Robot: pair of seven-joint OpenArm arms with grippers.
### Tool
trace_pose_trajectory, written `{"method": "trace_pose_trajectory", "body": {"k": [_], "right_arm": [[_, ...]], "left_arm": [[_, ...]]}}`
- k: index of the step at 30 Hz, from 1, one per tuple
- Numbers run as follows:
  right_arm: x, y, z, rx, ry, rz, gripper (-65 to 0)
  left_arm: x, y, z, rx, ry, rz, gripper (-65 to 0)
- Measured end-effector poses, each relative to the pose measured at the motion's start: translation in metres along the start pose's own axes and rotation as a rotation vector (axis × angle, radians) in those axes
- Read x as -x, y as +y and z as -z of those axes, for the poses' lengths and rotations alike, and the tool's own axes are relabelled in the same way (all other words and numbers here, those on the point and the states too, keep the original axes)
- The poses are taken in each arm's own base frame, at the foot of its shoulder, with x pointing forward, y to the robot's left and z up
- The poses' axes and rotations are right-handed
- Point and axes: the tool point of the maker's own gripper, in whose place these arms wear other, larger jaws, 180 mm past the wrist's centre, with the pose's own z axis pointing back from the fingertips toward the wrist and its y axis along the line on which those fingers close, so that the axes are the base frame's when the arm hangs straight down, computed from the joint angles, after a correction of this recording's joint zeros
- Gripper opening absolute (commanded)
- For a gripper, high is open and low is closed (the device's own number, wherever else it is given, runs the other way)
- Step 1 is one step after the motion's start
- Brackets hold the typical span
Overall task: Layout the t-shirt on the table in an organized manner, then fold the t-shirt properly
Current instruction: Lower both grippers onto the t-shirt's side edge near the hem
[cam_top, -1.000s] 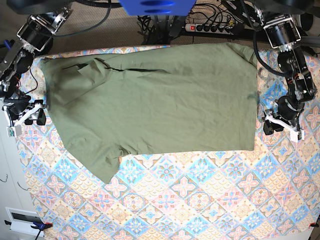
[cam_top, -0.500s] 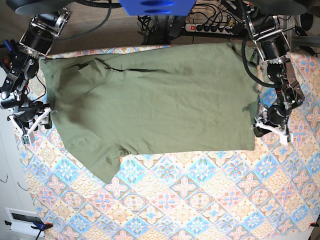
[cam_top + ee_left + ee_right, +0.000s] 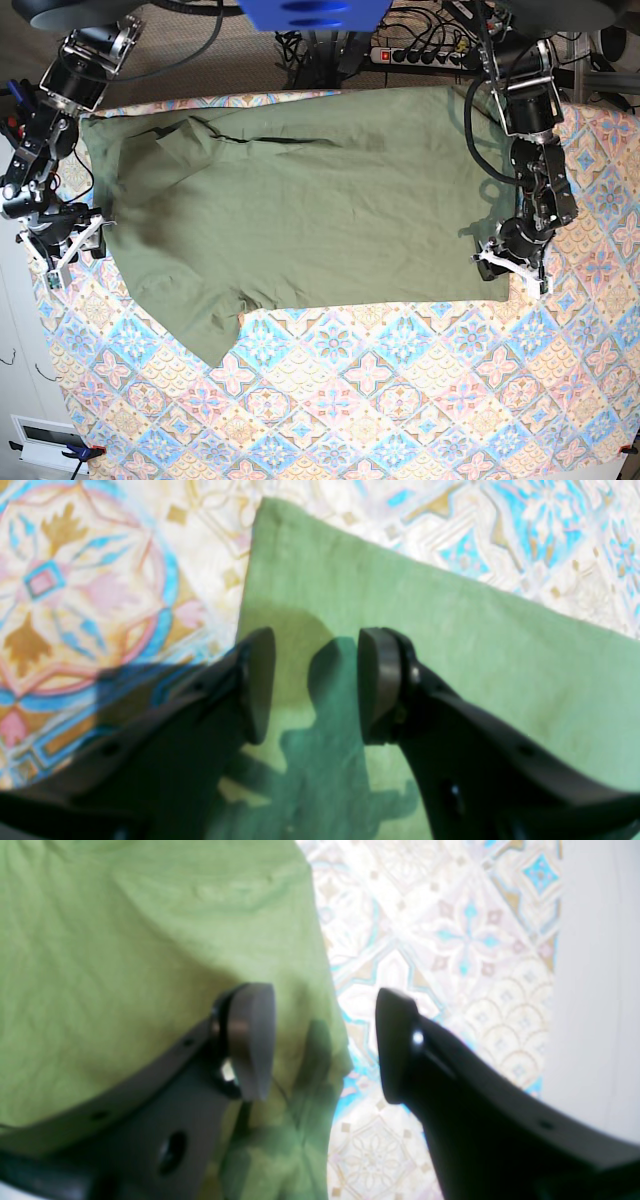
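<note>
T-shirt [image 3: 300,200] shows no readable label or writing.

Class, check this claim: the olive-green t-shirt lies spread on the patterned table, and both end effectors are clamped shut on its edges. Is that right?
Not quite. The t-shirt does lie spread on the table, but neither end effector is shut. The left end effector is open above the cloth near a corner in the left wrist view; the right end effector is open astride the shirt's edge in the right wrist view.
</note>
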Motion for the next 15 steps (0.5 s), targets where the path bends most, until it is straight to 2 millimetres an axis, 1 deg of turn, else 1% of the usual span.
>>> {"method": "trace_pose_trajectory", "body": {"k": [3,6,10,12,15], "right_arm": [[0.000,0.000,0.000,0.000,0.000,0.000,-33.9],[-0.001,0.000,0.000,-0.001,-0.002,0.000,-33.9],[0.000,0.000,0.000,-0.001,-0.002,0.001,-33.9],[0.000,0.000,0.000,-0.003,-0.002,0.001,-33.9],[0.000,0.000,0.000,-0.002,-0.002,0.001,-33.9]], "left_arm": [[0.001,0.000,0.000,0.003,0.001,-0.005,-37.8],[-0.005,-0.003,0.001,0.007,-0.002,-0.004,-37.8],[-0.020,-0.004,0.001,0.009,-0.030,-0.001,-37.8],[-0.030,0.001,-0.002,0.000,-0.050,-0.006,-37.8],[-0.046,0.014,-0.008,-0.026,-0.088,-0.024,-37.8]]}}
